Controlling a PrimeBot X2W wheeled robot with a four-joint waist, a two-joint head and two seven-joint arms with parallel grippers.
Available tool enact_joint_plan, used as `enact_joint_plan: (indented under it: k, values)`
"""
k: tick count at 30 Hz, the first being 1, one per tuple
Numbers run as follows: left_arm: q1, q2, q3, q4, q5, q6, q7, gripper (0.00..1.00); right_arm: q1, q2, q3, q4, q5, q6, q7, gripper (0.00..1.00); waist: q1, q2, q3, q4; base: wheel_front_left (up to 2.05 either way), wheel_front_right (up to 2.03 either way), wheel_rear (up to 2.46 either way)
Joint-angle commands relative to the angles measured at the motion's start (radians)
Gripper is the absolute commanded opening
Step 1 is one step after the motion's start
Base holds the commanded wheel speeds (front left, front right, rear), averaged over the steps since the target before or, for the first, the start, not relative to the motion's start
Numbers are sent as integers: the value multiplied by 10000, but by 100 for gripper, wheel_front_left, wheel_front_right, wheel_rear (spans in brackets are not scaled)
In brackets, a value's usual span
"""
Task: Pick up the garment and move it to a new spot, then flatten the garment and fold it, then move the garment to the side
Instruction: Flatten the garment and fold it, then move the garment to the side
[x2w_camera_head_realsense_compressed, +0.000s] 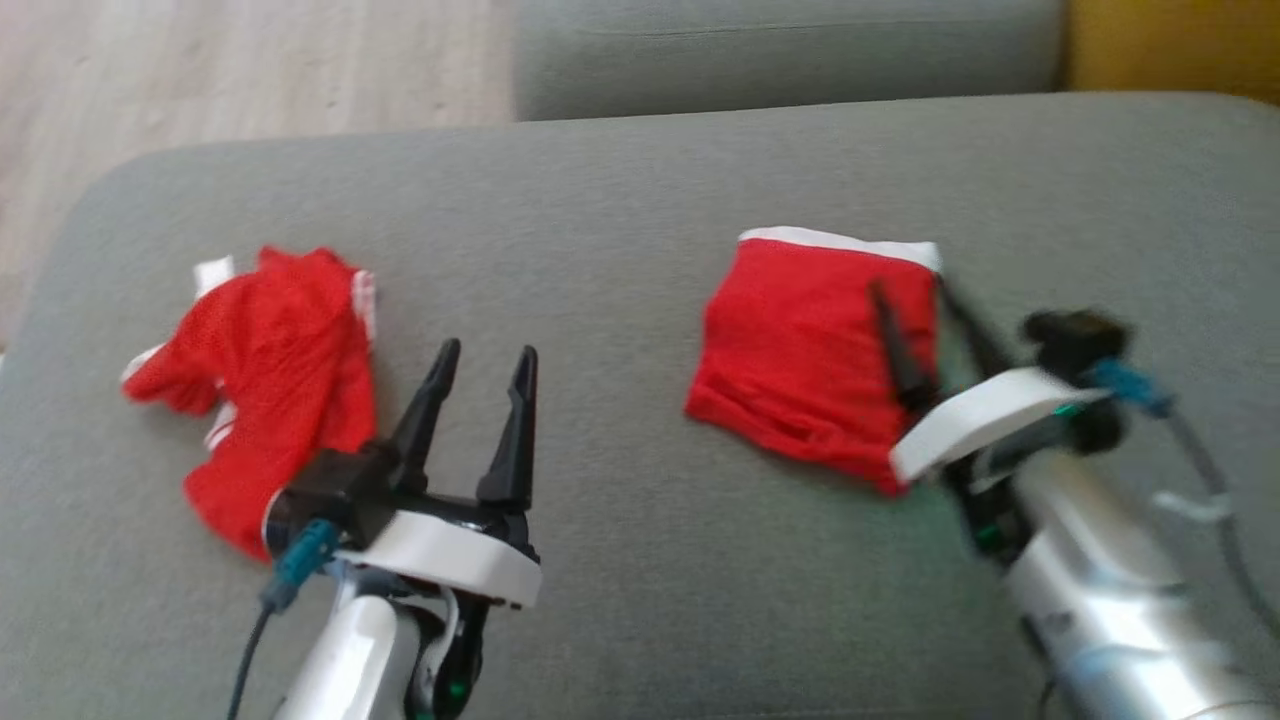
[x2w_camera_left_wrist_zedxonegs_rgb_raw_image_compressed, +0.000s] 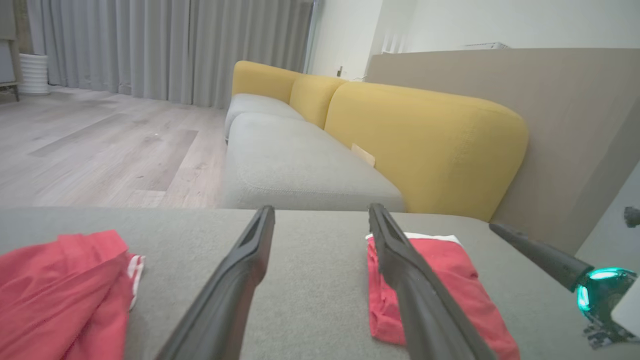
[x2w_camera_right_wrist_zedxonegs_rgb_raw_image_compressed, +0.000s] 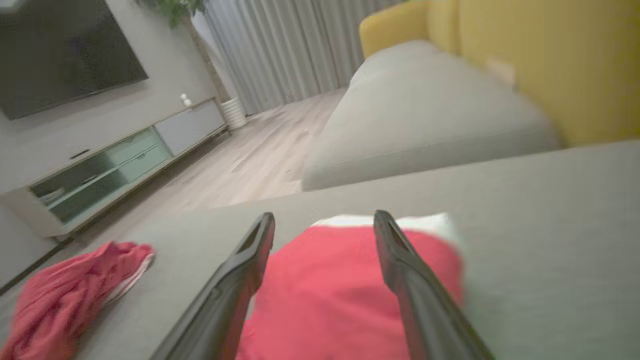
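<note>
Folded garment (x2w_camera_head_realsense_compressed: 800, 350) lies under my right gripper (x2w_camera_head_realsense_compressed: 910, 288), whose spread fingers blur in the head view; I can't tell whether they touch cloth. The right wrist view cuts off its near edge. My left gripper (x2w_camera_head_realsense_compressed: 489, 350) is spread, empty, with the crumpled garment (x2w_camera_head_realsense_compressed: 270, 370) just left of its fingers. Bare cushion (x2w_camera_head_realsense_compressed: 640, 180) lies between the grippers; the left wrist view shows a yellow backrest (x2w_camera_left_wrist_zedxonegs_rgb_raw_image_compressed: 425, 145) beyond.

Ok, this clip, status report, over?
Left tool open, empty, beside crumpled red garment. Right tool open over folded red garment. Nothing in the way.
</note>
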Motion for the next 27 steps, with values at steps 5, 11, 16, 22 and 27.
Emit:
enact_joint_plan:
  k: [5,11,16,22,27]
  values:
    - [-388,18,664,-736,29,-5,-122,100,836,-172,-1944,-2007,-2131,-7,-133,100,0,0,-63,-733,0,0,0]
    - [-289,18,843,-984,115,-79,-122,100,2477,484,-3819,-3860,-3946,-7,-135,100,0,0,-109,-1066,0,0,0]
    - [-70,18,854,-993,209,-225,-122,100,3356,842,-4333,-4679,-4611,-7,-136,100,0,0,-179,-1172,0,0,0]
    - [168,18,845,-967,303,-402,-122,100,3731,936,-4428,-4949,-4582,-7,-136,100,0,0,-201,-1185,0,0,0]
    - [173,18,746,-989,316,-483,-122,100,3761,941,-4487,-5005,-4425,-7,-135,100,0,0,-89,-1061,0,0,0]
